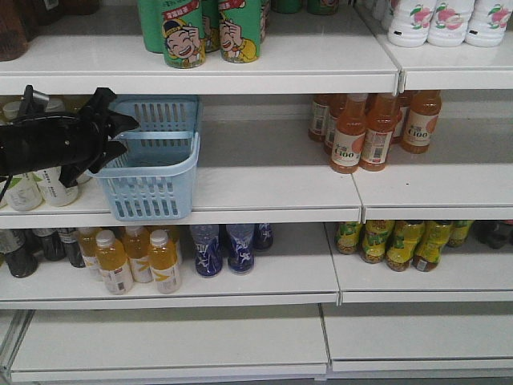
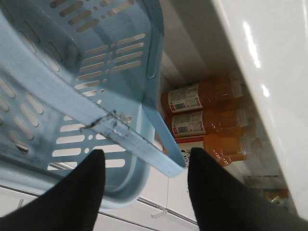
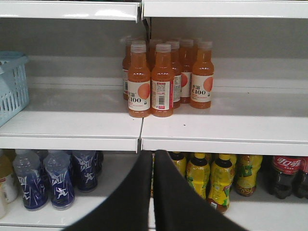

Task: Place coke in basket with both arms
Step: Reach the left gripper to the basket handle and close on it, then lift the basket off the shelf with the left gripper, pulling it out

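The light blue basket (image 1: 152, 164) stands on the middle shelf at the left, with nothing showing inside it. My left gripper (image 1: 124, 135) reaches in from the left at the basket's near rim. In the left wrist view the left gripper (image 2: 144, 163) is open, and a thin basket handle (image 2: 159, 149) runs down into the gap between the black fingers. The basket (image 3: 10, 86) also shows at the left edge of the right wrist view. The coke (image 3: 286, 174), dark with a red label, stands on the lower shelf at the far right. My right gripper (image 3: 153, 161) is shut on nothing, well left of the coke.
Orange juice bottles (image 1: 373, 128) stand on the middle shelf to the right of the basket. Yellow-green bottles (image 3: 211, 180) sit beside the coke, and blue bottles (image 3: 57, 178) further left. Yellow bottles (image 1: 132, 261) are under the basket. Shelf edges (image 3: 144, 137) jut out above the lower row.
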